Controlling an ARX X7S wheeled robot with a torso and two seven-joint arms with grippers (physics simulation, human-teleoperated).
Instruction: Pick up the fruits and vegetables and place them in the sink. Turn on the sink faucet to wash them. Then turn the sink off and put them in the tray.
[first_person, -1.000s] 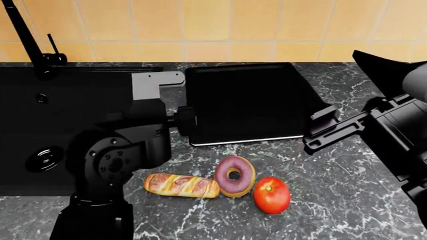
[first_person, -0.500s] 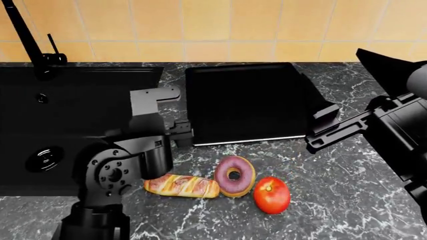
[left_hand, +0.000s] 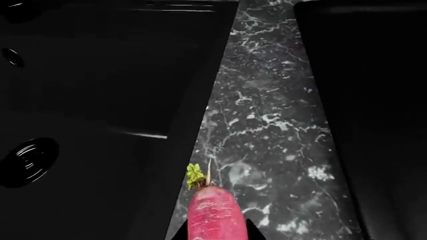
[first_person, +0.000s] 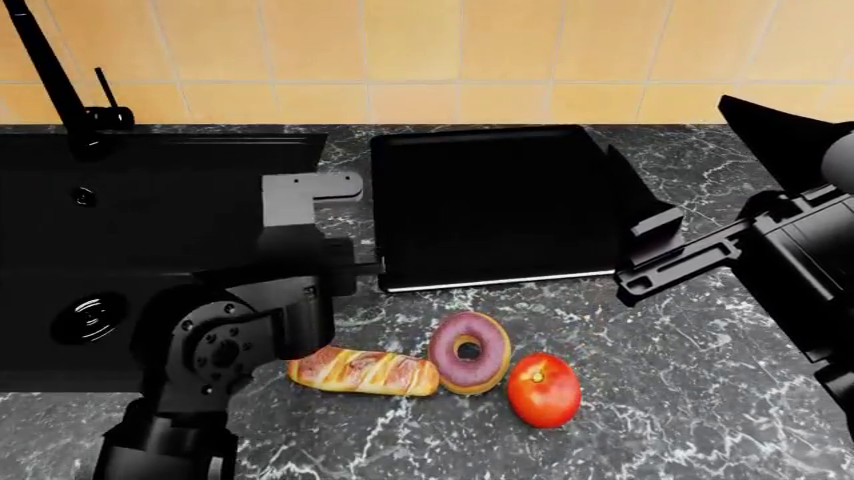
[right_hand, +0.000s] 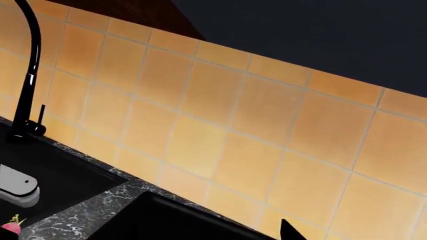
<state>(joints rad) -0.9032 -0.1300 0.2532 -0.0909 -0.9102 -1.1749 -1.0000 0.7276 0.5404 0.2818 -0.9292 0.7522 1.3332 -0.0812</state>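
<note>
The left gripper (left_hand: 215, 235) is holding the pink radish (left_hand: 215, 216) tight between its two sides, with the green stem pointing away from the arm; the radish is hanging over the strip of grey counter (left_hand: 267, 125) between the sink (left_hand: 100, 100) and the tray (left_hand: 373, 100), right beside the sink's near-side edge; so the sink is lying just to the left of the radish, and I am guessing the next move is lifting the radish up, still held; the radish's long side is running along the sink's edge, so it should be dropping in easily. The apple (first_person: 543, 389) is sitting near the counter's front edge, beside the donut (first_person: 469, 351) and the bread roll (first_person: 363, 370); the right gripper (first_person: 638, 262) is hovering nearer to it, by the tray's right edge; I cannot tell how wide it is. The faucet (first_person: 47, 75) is standing at the sink's back edge.
</note>
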